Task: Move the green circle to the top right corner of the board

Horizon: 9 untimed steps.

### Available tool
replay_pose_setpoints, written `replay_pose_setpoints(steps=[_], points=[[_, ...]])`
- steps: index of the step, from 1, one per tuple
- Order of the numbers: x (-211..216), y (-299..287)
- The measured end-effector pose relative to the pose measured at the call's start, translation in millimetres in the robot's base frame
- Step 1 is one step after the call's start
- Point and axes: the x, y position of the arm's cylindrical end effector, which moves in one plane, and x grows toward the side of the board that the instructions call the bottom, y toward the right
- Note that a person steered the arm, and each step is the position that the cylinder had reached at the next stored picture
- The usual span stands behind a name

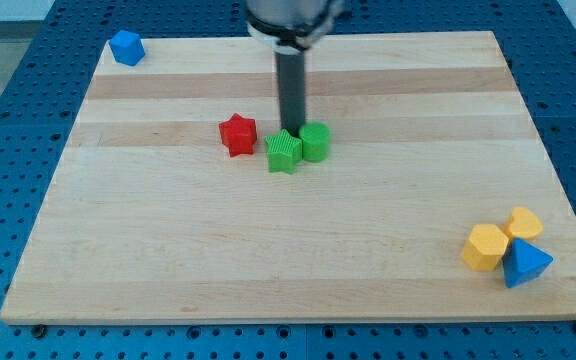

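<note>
The green circle [315, 141] is a short green cylinder near the middle of the wooden board [168, 250]. A green star [284, 152] touches it on the view's left. My tip [291, 128] stands just behind both, at the seam between the green star and the green circle, touching or almost touching them. The dark rod rises from there to the view's top.
A red star [237, 134] lies just left of the green star. A blue block [126, 47] sits at the board's top left corner. At the bottom right are two yellow blocks [485, 247] [524, 223] and a blue triangle-like block [524, 264], all clustered.
</note>
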Motion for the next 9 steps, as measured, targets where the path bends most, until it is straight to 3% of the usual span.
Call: replay_pose_setpoints(steps=[2, 3, 6, 8, 9], points=[[59, 12], [69, 58], [-29, 179], [-98, 218], [-106, 220]])
